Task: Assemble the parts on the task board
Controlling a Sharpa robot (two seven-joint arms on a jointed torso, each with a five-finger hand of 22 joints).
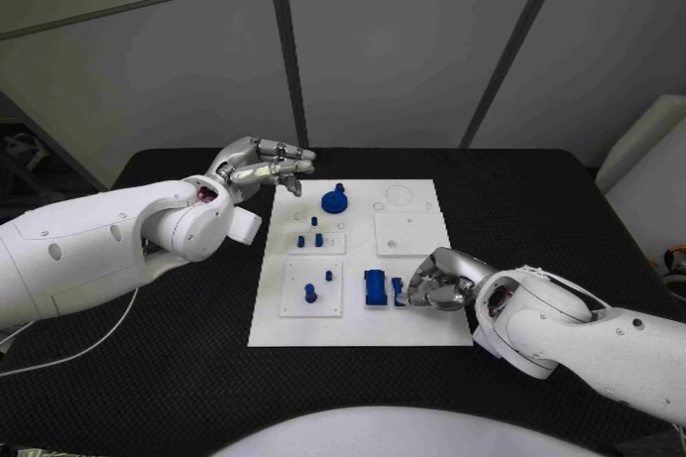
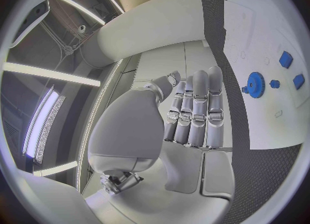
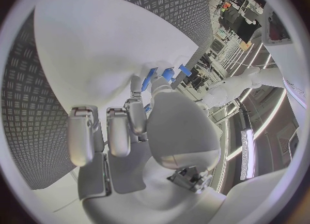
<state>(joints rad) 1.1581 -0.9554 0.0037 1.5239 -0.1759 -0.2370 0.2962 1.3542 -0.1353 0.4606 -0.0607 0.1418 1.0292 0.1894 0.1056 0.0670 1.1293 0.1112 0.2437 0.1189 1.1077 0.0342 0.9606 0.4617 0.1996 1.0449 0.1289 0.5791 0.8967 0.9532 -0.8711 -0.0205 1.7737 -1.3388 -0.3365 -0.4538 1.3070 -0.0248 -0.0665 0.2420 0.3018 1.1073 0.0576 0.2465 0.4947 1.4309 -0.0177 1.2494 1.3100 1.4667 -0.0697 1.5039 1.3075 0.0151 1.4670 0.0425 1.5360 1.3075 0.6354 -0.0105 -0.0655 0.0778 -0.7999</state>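
Head view: the white board (image 1: pixel 361 323) is seen mid-table, where a blue block (image 1: pixel 376 287) at its five o'clock has the right hand (image 1: pixel 437 281) near it, whether gripped cannot be told, while the left hand (image 1: pixel 262 166) hovers empty, fingers together, at eleven o'clock.

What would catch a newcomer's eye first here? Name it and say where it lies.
The white task board in the middle of the black table stands out, dotted with small blue parts. The blue gear stands near its far edge, close to the left hand, which hovers at the board's far left corner. The right hand is over the board's near right side, near the blue block.
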